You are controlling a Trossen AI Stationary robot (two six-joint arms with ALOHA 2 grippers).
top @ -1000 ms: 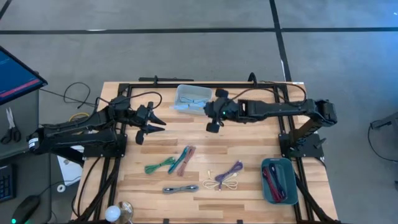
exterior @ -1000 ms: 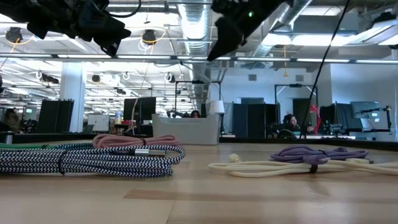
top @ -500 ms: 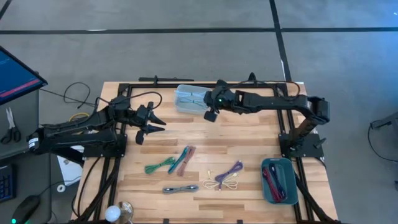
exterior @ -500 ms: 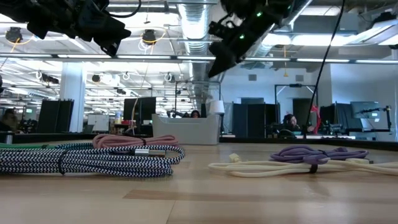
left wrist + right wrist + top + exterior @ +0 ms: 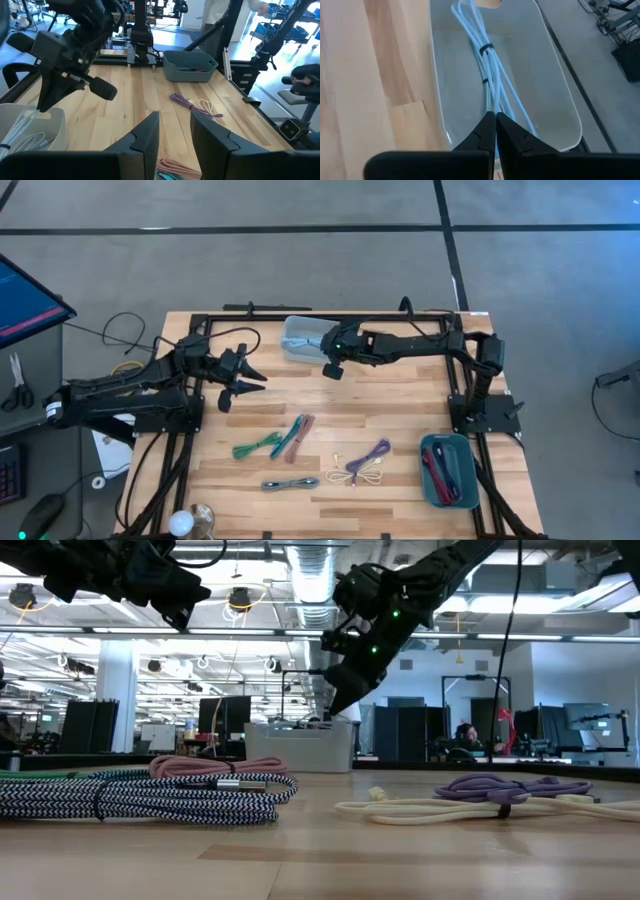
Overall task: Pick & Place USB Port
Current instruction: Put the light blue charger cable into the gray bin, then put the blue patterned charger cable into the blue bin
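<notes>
Two arms hang over the table, and only the right one looks busy. The right gripper has its fingers pinched together with the white cable between them, hovering at the near edge of the grey bin, its tips pointing down into it. From those tips hangs the white cable, a thin bundle bound with a dark tie, held over the bin. It looks light and floppy, so I'd expect it to sag and trail if lifted by one end; the tied middle, where the strands are gathered, seems the surest place to pinch. The smooth jacket may slip in a loose grip. The right arm is stretched long and nearly level from its post, wrist dipped toward the bin. The left gripper waits well off to the side of the bin, fingers partly apart and empty, its arm held high. Behind and below both grippers, other coils sit on the wood: a green cable, a pink cable, a purple cable and a cream cable. A teal bin with red leads sits farthest away.
</notes>
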